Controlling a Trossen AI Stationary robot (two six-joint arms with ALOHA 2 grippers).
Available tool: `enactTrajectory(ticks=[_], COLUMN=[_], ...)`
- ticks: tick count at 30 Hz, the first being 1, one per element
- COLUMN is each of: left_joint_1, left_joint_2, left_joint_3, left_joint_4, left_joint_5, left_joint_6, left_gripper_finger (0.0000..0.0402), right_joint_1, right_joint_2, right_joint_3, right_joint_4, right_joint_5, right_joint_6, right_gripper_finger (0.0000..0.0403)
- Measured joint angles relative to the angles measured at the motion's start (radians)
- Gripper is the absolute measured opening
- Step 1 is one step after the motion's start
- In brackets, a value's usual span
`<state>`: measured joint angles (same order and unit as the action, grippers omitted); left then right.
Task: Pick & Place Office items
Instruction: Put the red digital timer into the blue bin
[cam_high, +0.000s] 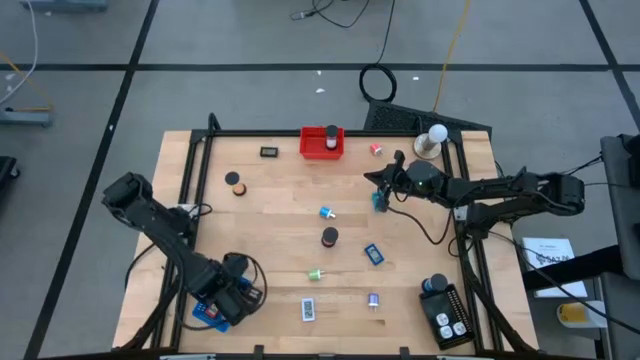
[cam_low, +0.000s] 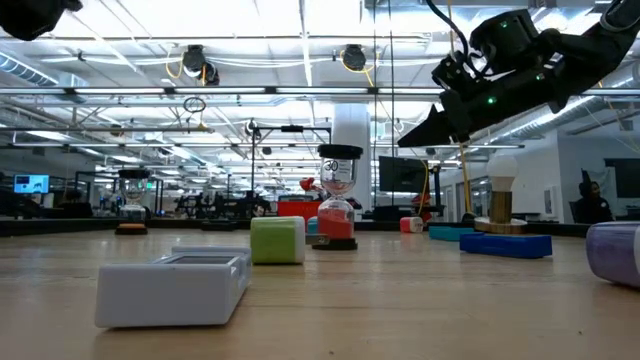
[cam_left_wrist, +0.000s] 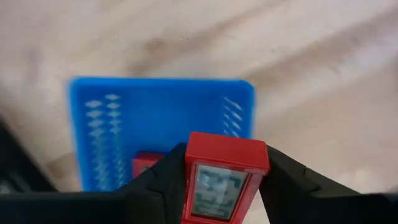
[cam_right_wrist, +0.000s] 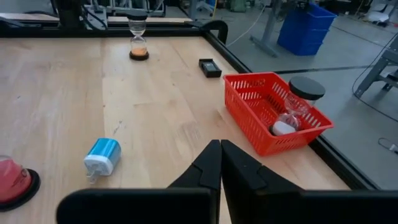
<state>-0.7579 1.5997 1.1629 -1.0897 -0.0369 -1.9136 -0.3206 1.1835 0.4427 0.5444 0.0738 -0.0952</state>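
From above, the wooden table (cam_high: 280, 200) carries scattered office items. Taking the red basket (cam_high: 322, 143) at the far edge as landmark: a small black rectangle (cam_high: 269, 152) lies to its left, a black-capped hourglass (cam_high: 236, 185) farther left and nearer. A light-blue roll (cam_high: 326, 212) lies in front of the basket, and another hourglass (cam_high: 329, 237), a green cube (cam_high: 315, 274) and a white-labelled rectangle (cam_high: 308, 309) follow toward the near edge. A blue block (cam_high: 374, 254) and a purple piece (cam_high: 373, 299) lie to the near right. The left gripper (cam_high: 228, 297) hangs over a blue tray (cam_high: 207, 314) at the near left corner; the right gripper (cam_high: 385, 180) hovers right of the basket, above a teal piece (cam_high: 379, 201).

At table height, the white-labelled rectangle (cam_low: 175, 287) lies nearest, the green cube (cam_low: 277, 240) behind it, then the hourglass (cam_low: 338, 200). The right gripper (cam_low: 425, 132) is high above the wood, tips together, carrying nothing.

The left wrist view shows the left gripper (cam_left_wrist: 221, 186) with its fingers (cam_left_wrist: 158, 180) part-way apart, clamping a red labelled block (cam_left_wrist: 222, 177) just above the blue tray (cam_left_wrist: 155, 124), where another red piece (cam_left_wrist: 144, 167) lies.

The right wrist view shows the right gripper (cam_right_wrist: 219, 163) closed and empty, pointing toward the red basket (cam_right_wrist: 273, 109), which holds an hourglass (cam_right_wrist: 292, 109). The light-blue roll (cam_right_wrist: 102, 157) lies on the wood on the side of the basket away from the table edge.
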Motion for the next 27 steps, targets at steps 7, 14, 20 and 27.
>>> enactTrajectory(ticks=[7,14,20,27], left_joint_1=[0.002,-0.013,-0.018,-0.016], left_joint_2=[-0.001,-0.001,-0.001,-0.001], left_joint_3=[-0.065,-0.168,-0.218,-0.258], left_joint_4=[0.024,0.131,0.247,0.308], left_joint_5=[-0.028,-0.005,-0.002,-0.036], left_joint_6=[-0.035,-0.054,-0.052,-0.058], left_gripper_finger=[0.0162,0.0162,0.0162,0.0162], right_joint_1=[0.000,0.000,0.000,0.000], right_joint_2=[0.000,0.000,0.000,0.000], right_joint_3=[0.000,0.000,0.000,0.000], right_joint_4=[0.006,0.006,0.017,0.020], right_joint_5=[0.000,0.000,0.000,0.000], right_joint_6=[0.000,0.000,0.001,0.001], right_gripper_finger=[0.0004,0.0004,0.0004,0.0004])
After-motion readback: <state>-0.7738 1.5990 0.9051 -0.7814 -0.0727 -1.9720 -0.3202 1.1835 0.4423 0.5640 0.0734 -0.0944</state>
